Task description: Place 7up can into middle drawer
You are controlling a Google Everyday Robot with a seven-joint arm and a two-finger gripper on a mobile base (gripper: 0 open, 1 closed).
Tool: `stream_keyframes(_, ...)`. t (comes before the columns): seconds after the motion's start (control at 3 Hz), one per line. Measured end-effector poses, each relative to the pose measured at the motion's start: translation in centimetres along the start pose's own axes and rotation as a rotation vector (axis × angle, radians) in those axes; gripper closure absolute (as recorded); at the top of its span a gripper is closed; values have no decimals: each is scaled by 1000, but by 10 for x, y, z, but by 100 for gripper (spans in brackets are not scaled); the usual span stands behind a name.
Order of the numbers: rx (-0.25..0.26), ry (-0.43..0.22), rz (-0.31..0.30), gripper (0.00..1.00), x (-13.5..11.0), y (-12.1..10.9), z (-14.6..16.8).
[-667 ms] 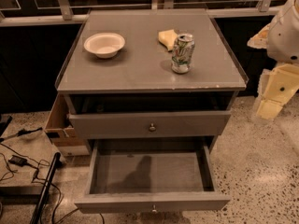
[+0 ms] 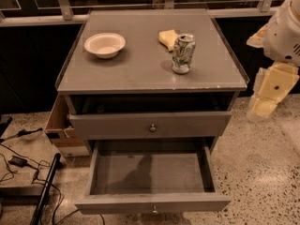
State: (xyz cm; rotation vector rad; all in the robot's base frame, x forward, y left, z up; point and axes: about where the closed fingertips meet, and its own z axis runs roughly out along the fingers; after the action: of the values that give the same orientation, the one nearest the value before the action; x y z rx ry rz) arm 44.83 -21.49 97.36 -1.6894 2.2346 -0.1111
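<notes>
The gripper (image 2: 267, 97) hangs at the right edge of the frame, off to the side of the cabinet and higher than the cabinet top (image 2: 136, 71). It is open. It holds nothing. It sits in almost the same spot as a moment ago, so the arm has hardly moved.

The 7up can (image 2: 183, 54) has not moved either. It stands up straight on the cabinet top, right of the middle of the frame. It is well apart from the gripper. A yellow block (image 2: 167, 37) lies just behind it, very close or touching. A white bowl (image 2: 104, 44) sits far off to the upper left.

Below, the middle drawer (image 2: 187, 201) is pulled out wide at the bottom of the frame, just as before. Its grey floor has nothing on it. The other drawer front (image 2: 112, 124) above it is nearly pushed in.

So almost nothing has changed. I think the job has barely begun: the can is not picked up yet, and the drawer is ready and waiting.
</notes>
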Motion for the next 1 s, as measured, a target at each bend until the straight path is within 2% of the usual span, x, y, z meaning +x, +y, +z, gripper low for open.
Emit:
stream_keyframes(0.33,36,-25,17,0,-9,-24,13)
stream_keyframes(0.67,95,-63,51,0,-15,-64,28)
stream_keyframes(1.0,141,-119,112,0,-17,-113,46)
